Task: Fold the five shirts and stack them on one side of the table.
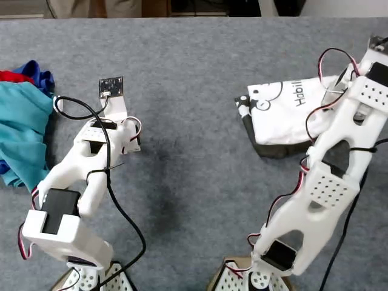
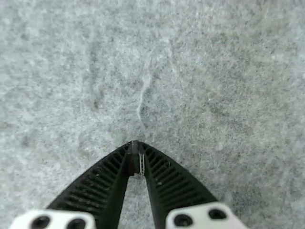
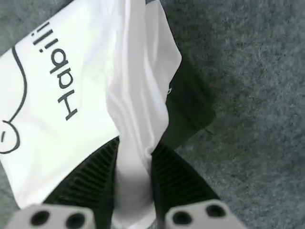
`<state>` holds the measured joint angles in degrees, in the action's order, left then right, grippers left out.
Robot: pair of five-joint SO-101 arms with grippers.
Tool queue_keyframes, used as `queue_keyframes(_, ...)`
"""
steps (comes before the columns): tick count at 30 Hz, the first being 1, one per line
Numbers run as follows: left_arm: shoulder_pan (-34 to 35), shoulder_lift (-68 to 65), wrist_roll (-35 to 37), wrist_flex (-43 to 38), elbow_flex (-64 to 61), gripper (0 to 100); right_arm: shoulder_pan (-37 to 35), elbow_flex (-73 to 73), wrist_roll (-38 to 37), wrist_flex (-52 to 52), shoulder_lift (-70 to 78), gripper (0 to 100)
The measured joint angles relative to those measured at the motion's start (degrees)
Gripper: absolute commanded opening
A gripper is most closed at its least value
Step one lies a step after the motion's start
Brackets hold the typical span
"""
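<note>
Right pincer (image 3: 135,145) clamped on bunched edge of white cotton shirt with black print (image 1: 285,112), at 2 o'clock on grey felt tabletop (image 1: 182,91). White shirt lies on folded dark shirt (image 1: 273,148), touching it. Left pincer (image 2: 136,144) closed, nothing in it, over bare felt. Crumpled heap at 9 o'clock edge: teal shirt (image 1: 21,133), red shirt (image 1: 12,77), blue shirt (image 1: 39,73), none folded. Judgement: stack begun, two of five there, white one's fold likely unfinished; three left.
</note>
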<state>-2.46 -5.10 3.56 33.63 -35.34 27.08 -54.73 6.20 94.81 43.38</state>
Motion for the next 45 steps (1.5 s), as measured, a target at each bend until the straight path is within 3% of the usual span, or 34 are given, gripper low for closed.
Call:
queue_keyframes(2,0.0,0.0,0.0,0.0,0.0,2,0.1,-2.0,0.0,1.2,1.2,12.1)
queue_keyframes(7,0.0,0.0,0.0,0.0,0.0,2,0.1,-6.6,-0.2,5.6,2.0,47.9)
queue_keyframes(9,0.0,0.0,0.0,0.0,0.0,2,0.1,-7.7,-2.5,6.2,2.1,53.3)
queue_keyframes(13,0.0,0.0,0.0,0.0,0.0,2,0.1,-9.8,-4.6,6.2,2.1,40.1)
queue_keyframes(19,0.0,0.0,0.0,0.0,0.0,2,-1.9,-10.0,-3.7,6.2,1.4,0.0)
queue_keyframes(24,0.0,0.0,0.0,0.0,0.0,2,-6.2,-10.1,-1.1,6.2,2.0,2.9)
queue_keyframes(34,0.0,0.1,0.0,1.1,0.1,2,-5.2,-7.3,2.5,6.2,18.8,0.3)
queue_keyframes(45,0.2,0.1,0.0,1.1,0.1,2,-7.7,-21.3,0.9,6.4,18.3,0.3)
